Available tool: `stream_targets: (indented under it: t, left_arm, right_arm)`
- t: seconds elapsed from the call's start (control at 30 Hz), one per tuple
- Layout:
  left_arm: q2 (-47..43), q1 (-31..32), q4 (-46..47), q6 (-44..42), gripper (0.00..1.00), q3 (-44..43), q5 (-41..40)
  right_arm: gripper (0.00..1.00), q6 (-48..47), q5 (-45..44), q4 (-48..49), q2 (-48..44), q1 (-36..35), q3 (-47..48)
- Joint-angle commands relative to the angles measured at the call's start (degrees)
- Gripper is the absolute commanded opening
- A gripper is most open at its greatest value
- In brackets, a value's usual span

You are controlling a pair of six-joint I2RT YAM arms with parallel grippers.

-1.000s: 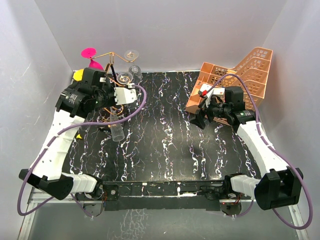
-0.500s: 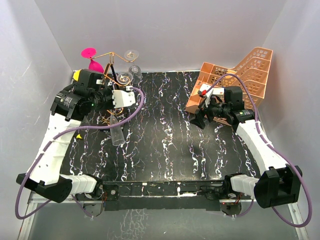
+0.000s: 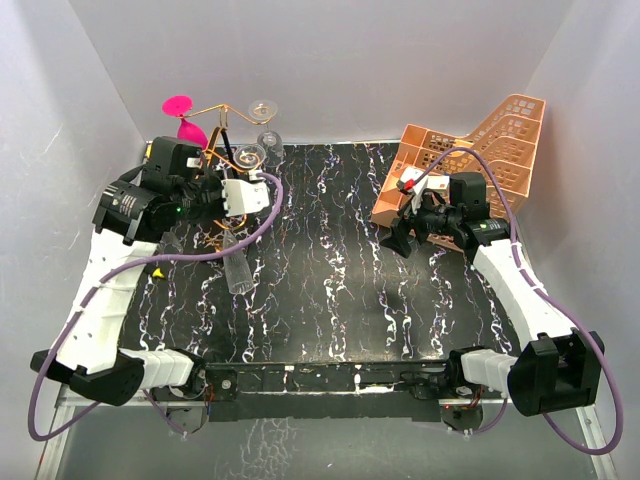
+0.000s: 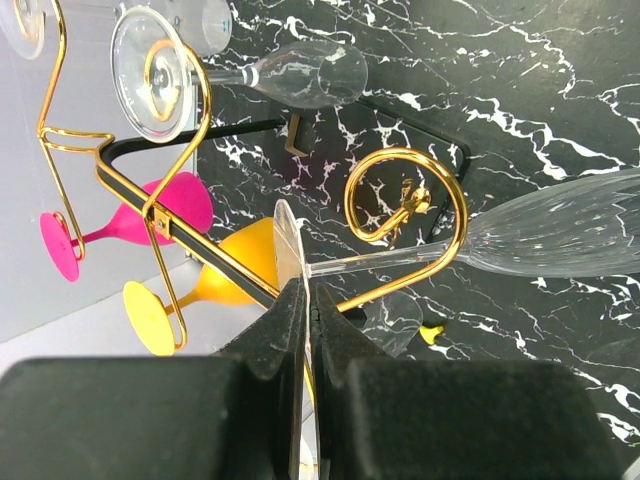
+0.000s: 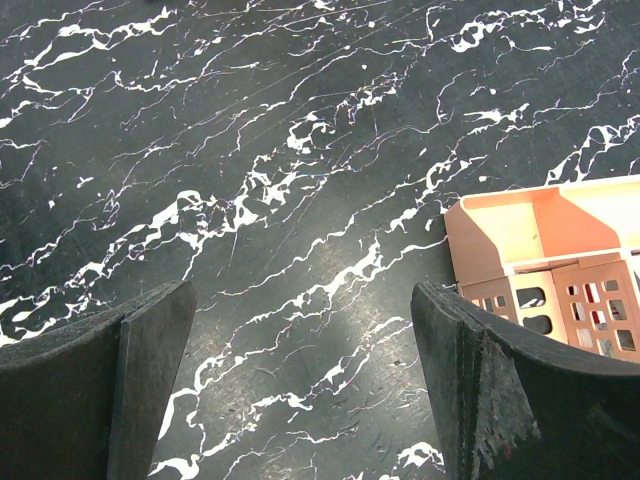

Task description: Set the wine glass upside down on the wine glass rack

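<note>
Wine glass: foot pinched in closed left fingers, stem across a rack scroll, bowl over the bench; seating and release apparently outstanding; right fingers wide apart, empty.

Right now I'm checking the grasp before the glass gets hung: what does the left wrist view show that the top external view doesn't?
Only the left wrist view: the left end effector shut on the foot of the wine glass, whose stem crosses a gold scroll of the wine glass rack. Only the top external view: the right end effector, open, beside the orange tray. Both: the wine glass, the rack and a pink glass.
</note>
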State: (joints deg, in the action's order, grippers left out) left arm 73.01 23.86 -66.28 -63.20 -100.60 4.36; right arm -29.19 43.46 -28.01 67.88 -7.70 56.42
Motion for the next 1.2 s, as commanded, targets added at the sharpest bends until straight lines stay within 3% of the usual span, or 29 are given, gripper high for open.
stream_targets:
  t: [0.0,0.77,1.17]
  left_arm:
    - [-1.04,0.27,-1.92,0.47,0.00,-2.65,3.81]
    - [2.39,0.23,0.17,0.52,0.00,-3.73,10.17]
    - [4.33,0.22,1.97,0.52,0.00,-3.57,8.62]
  right_arm:
    - [0.98,0.29,1.04,2.83,0.07,0.36,0.15]
    - [0.98,-0.07,1.38,2.32,0.37,0.46,0.35]
    - [0.99,-0.39,1.10,2.05,0.33,0.55,0.34]
